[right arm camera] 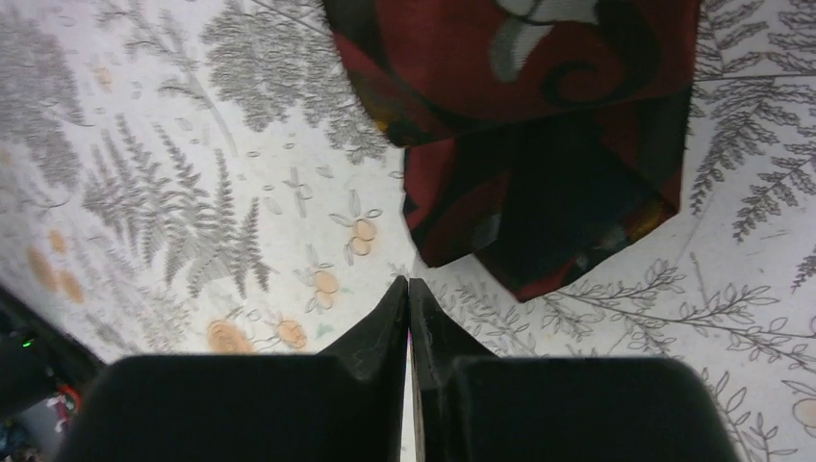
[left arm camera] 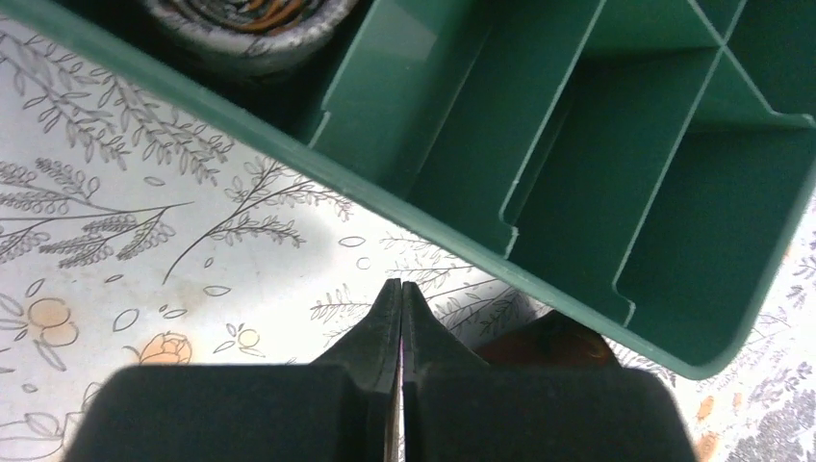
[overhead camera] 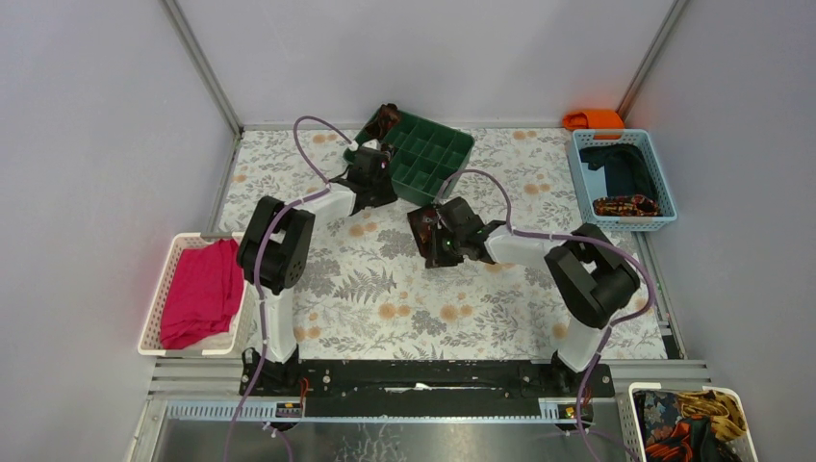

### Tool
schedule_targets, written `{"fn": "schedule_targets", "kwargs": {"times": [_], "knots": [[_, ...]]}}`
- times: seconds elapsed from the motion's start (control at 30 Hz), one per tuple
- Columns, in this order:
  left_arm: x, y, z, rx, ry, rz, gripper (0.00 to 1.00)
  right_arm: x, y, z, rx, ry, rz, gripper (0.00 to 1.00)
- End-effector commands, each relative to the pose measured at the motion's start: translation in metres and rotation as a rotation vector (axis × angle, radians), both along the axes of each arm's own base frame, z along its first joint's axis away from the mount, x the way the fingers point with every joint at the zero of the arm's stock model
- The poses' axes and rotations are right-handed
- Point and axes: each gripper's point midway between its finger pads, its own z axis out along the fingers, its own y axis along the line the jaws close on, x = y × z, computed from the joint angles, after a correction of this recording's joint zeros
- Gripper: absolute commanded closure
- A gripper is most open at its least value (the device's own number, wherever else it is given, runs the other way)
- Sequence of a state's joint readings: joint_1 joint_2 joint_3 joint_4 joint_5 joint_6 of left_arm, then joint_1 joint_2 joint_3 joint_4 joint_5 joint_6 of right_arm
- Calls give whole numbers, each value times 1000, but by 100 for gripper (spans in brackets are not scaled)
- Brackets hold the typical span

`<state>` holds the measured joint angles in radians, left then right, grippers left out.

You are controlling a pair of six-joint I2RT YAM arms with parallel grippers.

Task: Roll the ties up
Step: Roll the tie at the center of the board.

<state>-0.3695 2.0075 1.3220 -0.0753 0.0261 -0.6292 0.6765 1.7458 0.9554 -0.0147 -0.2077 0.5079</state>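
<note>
A dark maroon tie (overhead camera: 420,227) lies folded in a loose bundle on the floral table, just below the green divided tray (overhead camera: 452,144). In the right wrist view the tie (right arm camera: 539,144) sits just ahead and to the right of my right gripper (right arm camera: 409,285), which is shut, empty and apart from it. My right gripper (overhead camera: 435,244) is beside the bundle. A rolled tie coil (overhead camera: 386,119) stands in the tray's far left compartment and also shows in the left wrist view (left arm camera: 255,19). My left gripper (left arm camera: 400,289) is shut and empty just outside the tray wall (left arm camera: 289,144); from above it (overhead camera: 380,166) is at the tray's left side.
A white basket (overhead camera: 164,289) with pink-red cloth is at the left. A blue basket (overhead camera: 585,168) at the right holds navy cloth and a patterned tie (overhead camera: 625,204). An orange object (overhead camera: 595,118) lies behind it. Another basket (overhead camera: 640,397) of fabrics is at the bottom right. A blurred dark brown shape (left arm camera: 548,337) lies under the tray edge.
</note>
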Motion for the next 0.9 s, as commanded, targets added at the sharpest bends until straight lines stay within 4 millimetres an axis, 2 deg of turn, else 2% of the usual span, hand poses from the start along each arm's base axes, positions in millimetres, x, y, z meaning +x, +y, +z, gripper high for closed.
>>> {"fn": "schedule_targets", "kwargs": {"times": [0.0,0.13,0.27,0.57,0.7,0.87], "knots": [[10,-13,16,-54,-81,-47,100,23,0,-3,-49,-44,-55,93],[10,-14,17,-56,-88,-54,100,26,-20,-19,-156,-40,-91,94],[10,-14,15,-49,-91,-67,100,32,-42,-21,-197,-42,-135,94],[5,-20,12,-69,-88,-103,100,63,-105,-20,-234,-21,-270,94],[4,-24,11,-93,-87,-115,100,73,-117,-13,-250,-41,-292,94],[7,-27,7,-101,-96,-122,100,94,-101,29,-159,-132,-285,94]]}}
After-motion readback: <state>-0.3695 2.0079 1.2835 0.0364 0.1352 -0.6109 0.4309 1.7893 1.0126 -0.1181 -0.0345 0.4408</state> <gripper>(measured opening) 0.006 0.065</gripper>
